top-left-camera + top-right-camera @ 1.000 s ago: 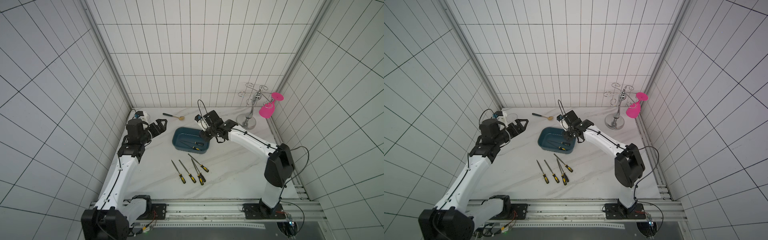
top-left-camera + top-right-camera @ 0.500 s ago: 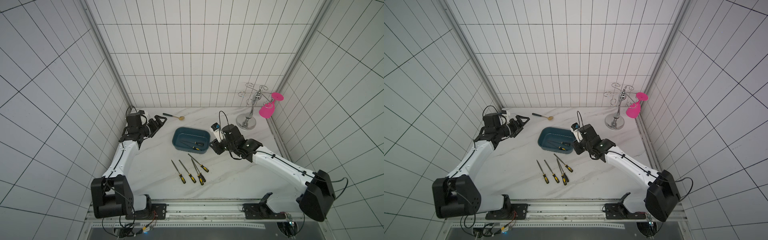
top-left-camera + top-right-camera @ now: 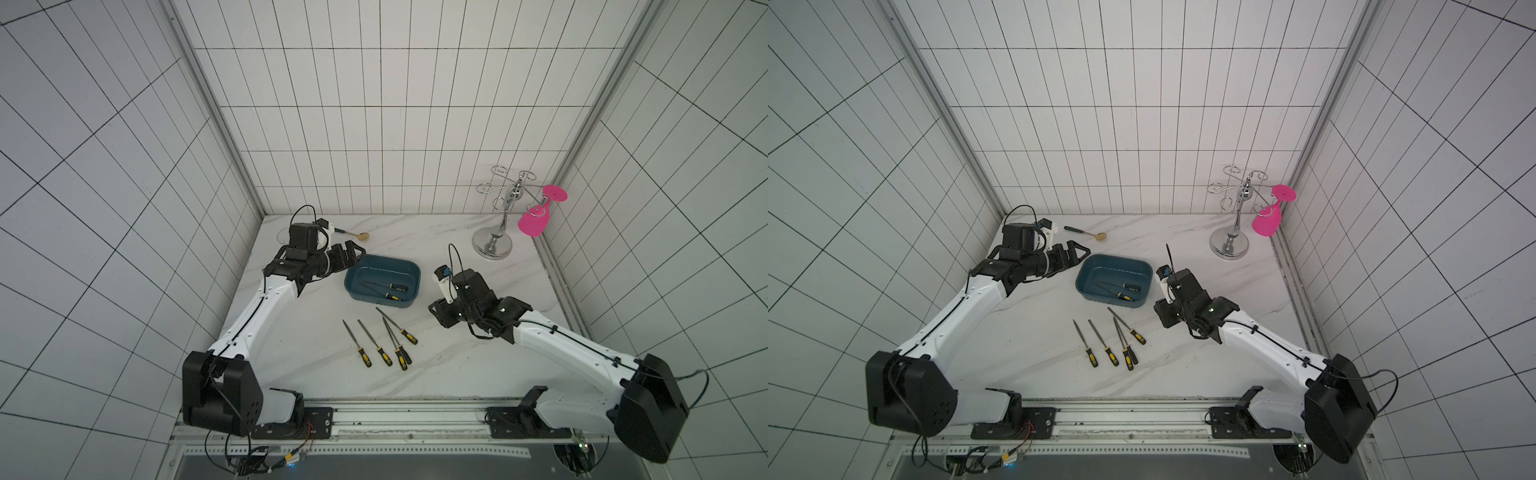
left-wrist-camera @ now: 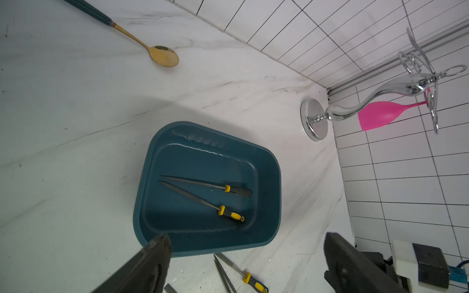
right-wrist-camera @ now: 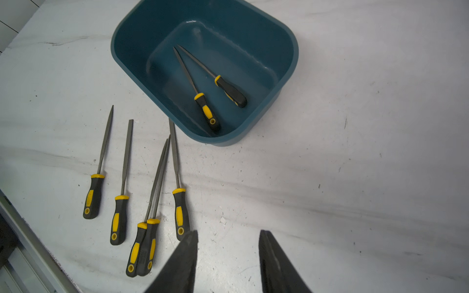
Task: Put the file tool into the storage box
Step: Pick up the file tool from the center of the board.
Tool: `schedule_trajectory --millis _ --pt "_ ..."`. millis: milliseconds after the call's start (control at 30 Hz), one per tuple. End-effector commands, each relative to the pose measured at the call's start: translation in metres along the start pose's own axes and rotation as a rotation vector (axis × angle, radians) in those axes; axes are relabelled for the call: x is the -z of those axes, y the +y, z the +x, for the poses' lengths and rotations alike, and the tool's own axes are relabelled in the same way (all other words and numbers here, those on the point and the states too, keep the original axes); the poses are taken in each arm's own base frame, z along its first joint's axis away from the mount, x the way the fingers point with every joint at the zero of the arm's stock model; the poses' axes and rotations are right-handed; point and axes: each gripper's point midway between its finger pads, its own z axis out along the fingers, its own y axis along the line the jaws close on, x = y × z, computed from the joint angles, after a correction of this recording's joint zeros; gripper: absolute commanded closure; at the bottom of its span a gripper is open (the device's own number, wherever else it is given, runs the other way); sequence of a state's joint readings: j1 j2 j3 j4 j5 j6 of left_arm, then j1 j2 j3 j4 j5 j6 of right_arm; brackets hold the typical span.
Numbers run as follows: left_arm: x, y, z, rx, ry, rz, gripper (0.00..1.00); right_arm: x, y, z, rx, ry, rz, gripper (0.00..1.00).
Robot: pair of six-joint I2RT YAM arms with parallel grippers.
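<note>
The teal storage box (image 3: 405,272) (image 3: 1086,276) (image 4: 269,203) (image 5: 121,53) sits mid-table with two yellow-and-black file tools (image 3: 384,286) (image 4: 203,184) (image 5: 223,83) lying inside. Several more file tools (image 3: 380,343) (image 3: 1100,338) (image 5: 124,162) lie on the marble just in front of it. My left gripper (image 3: 353,253) (image 3: 1079,253) (image 4: 247,236) hovers open by the box's left end, empty. Off the box's right front corner, my right gripper (image 3: 441,319) (image 3: 1165,316) (image 5: 228,232) is open above bare marble, holding nothing; the nearest file handle (image 5: 180,215) lies just beside one fingertip.
A gold spoon (image 3: 357,235) (image 3: 1090,233) (image 4: 154,50) with a dark handle lies at the back left. A chrome rack (image 3: 494,243) (image 3: 1229,245) (image 4: 314,119) with a pink glass (image 3: 534,222) hanging on it stands at the back right. A metal rail (image 3: 395,405) runs along the table front.
My right gripper has drawn back from over the box to the front right, now empty. My left gripper has shifted a little toward the box.
</note>
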State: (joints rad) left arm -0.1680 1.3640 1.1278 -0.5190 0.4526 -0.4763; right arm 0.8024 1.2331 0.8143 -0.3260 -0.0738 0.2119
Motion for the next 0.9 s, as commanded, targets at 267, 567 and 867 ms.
schedule_trajectory --millis 267,567,867 --pt "-0.003 0.013 -0.004 -0.015 0.024 -0.080 0.02 -0.022 0.012 0.046 -0.042 0.098 -0.004 0.48" --pt "-0.003 0.015 -0.004 -0.017 0.028 -0.090 0.02 -0.043 0.044 0.059 -0.004 0.155 -0.040 0.51" --pt "-0.001 0.012 -0.005 -0.019 0.026 -0.081 0.02 -0.061 0.051 0.066 0.077 0.219 0.005 0.52"
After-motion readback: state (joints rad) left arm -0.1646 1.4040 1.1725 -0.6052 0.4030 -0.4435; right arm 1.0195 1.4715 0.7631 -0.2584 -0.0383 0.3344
